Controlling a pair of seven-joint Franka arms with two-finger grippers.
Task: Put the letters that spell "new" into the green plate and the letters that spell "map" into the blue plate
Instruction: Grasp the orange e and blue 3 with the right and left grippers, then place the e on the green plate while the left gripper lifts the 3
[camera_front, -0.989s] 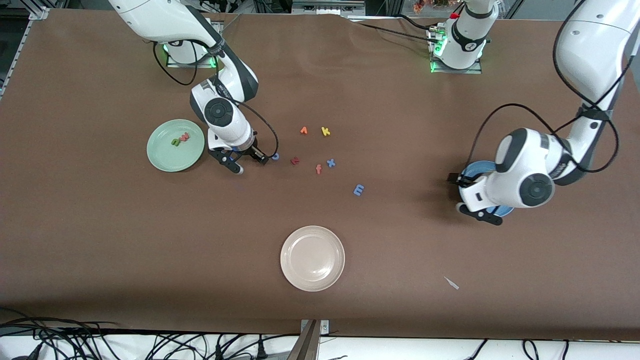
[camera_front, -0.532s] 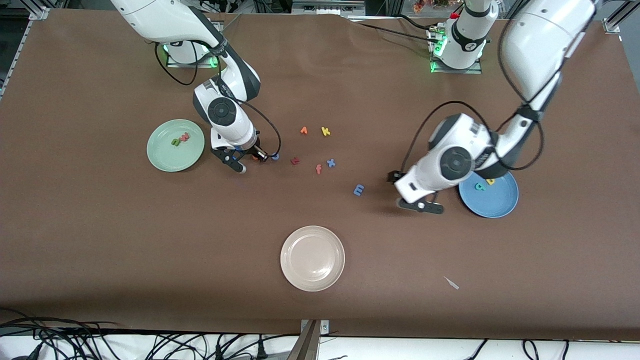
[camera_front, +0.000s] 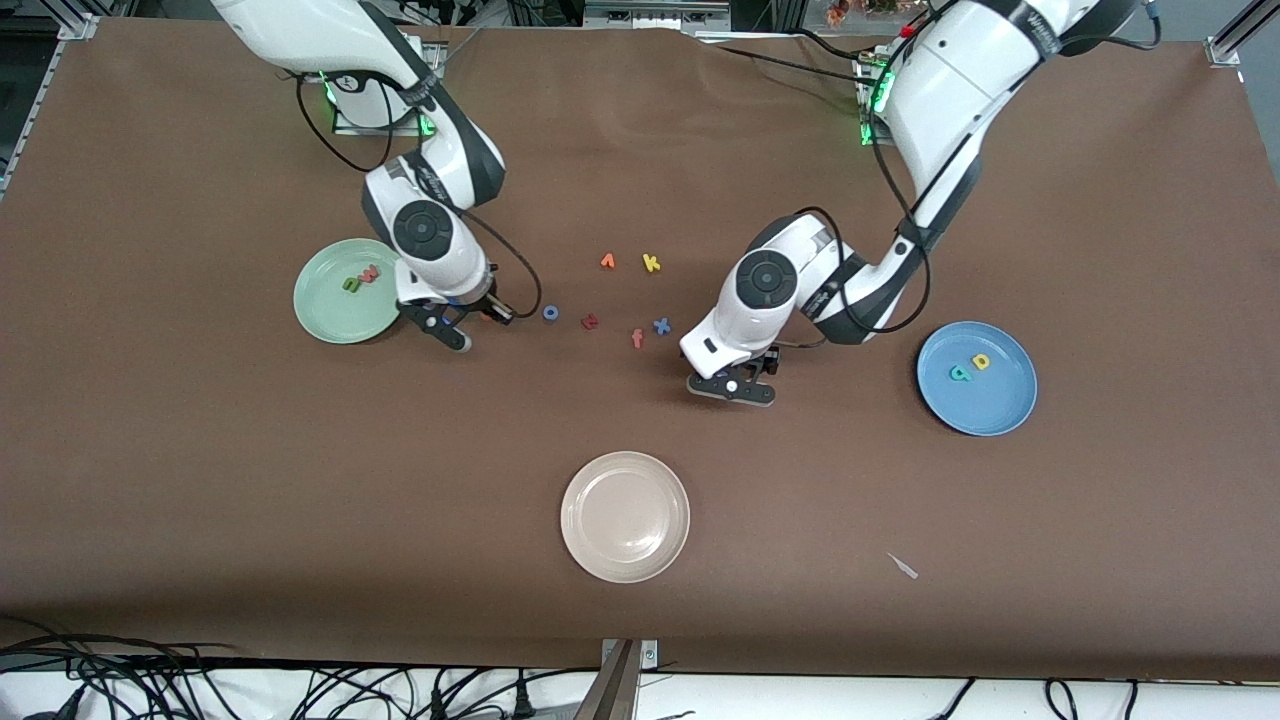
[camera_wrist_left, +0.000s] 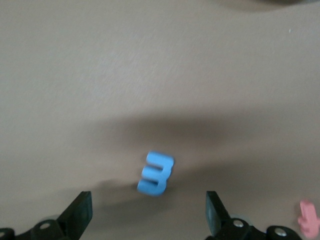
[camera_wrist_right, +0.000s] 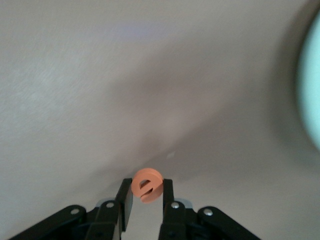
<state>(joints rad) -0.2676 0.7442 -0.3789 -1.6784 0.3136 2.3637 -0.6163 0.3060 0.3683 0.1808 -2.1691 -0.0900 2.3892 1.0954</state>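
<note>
Orange "e" (camera_wrist_right: 146, 184) in right tool (camera_wrist_right: 146, 197)

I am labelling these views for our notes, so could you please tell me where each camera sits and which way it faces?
Front view: high across the table, facing both arms' bases; shows both arms, the green plate and the blue plate.
Left wrist view: on the left arm's wrist, looking down past the open left gripper at the blue "m".
Right wrist view: on the right arm's wrist, showing the right gripper shut on the orange "e".
Shared: the green plate's edge shows in the right wrist and front views.
</note>
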